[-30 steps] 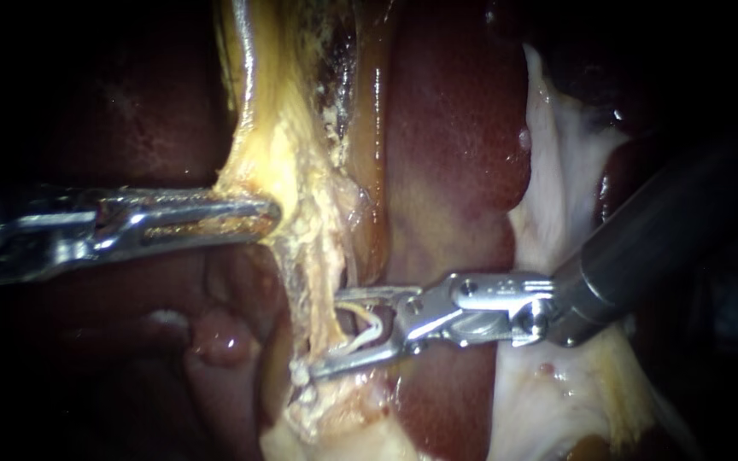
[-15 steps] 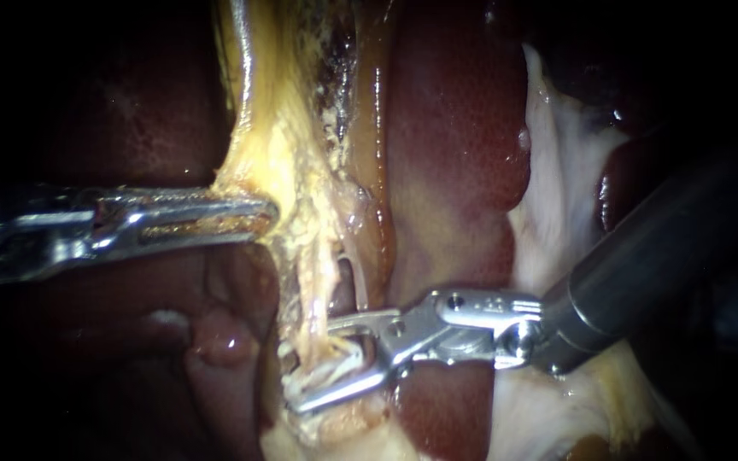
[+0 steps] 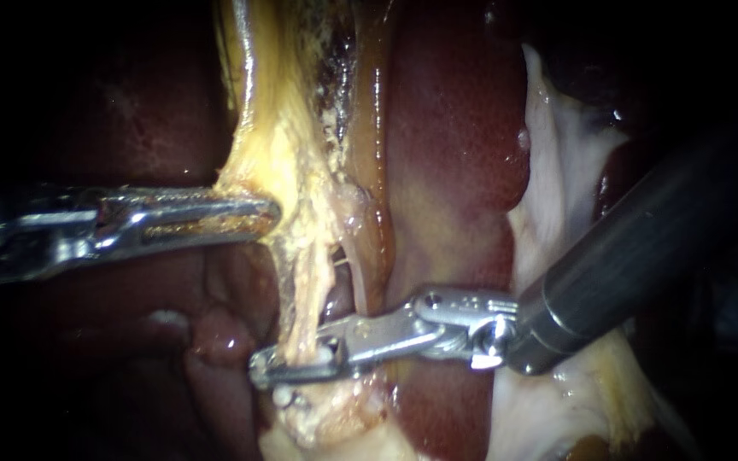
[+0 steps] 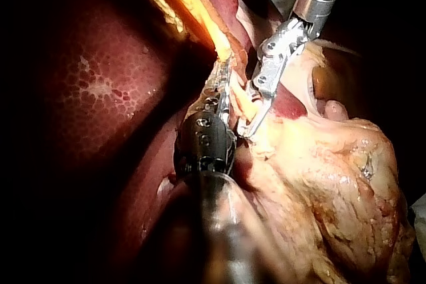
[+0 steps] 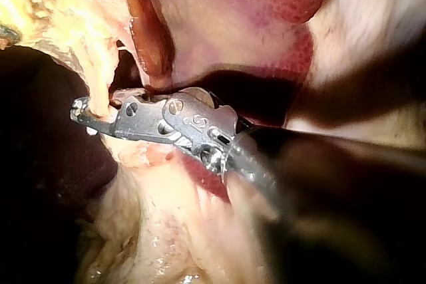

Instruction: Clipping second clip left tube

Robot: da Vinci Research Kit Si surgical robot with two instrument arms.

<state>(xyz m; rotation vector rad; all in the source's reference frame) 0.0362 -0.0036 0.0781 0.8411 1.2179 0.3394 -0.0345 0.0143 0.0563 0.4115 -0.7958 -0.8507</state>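
The left tube [image 3: 305,290] is a pale yellow strand running down from the yellow tissue [image 3: 275,145] toward the fatty stump below. My right instrument [image 3: 271,369] reaches in from the right, and its jaws are pressed together across the strand's lower end. The right wrist view shows the same: the jaws of my right instrument [image 5: 83,110] clamp the strand [image 5: 100,94] from two sides. Higher up, my left instrument [image 3: 265,213] is shut on the edge of the yellow tissue and holds it taut. From the left wrist view, my left instrument [image 4: 223,78] and my right instrument [image 4: 249,128] lie close together.
Dark red liver [image 3: 454,128] fills the middle and right. A thin pink strand [image 3: 350,269] runs just right of the left tube. White membrane [image 3: 557,171] lies behind the right shaft. A lump of yellow fat [image 4: 333,184] sits beside the right jaws.
The right jaws, open around the tube with a white clip between them, slid further left and lower and closed on the tube. The left instrument held still.
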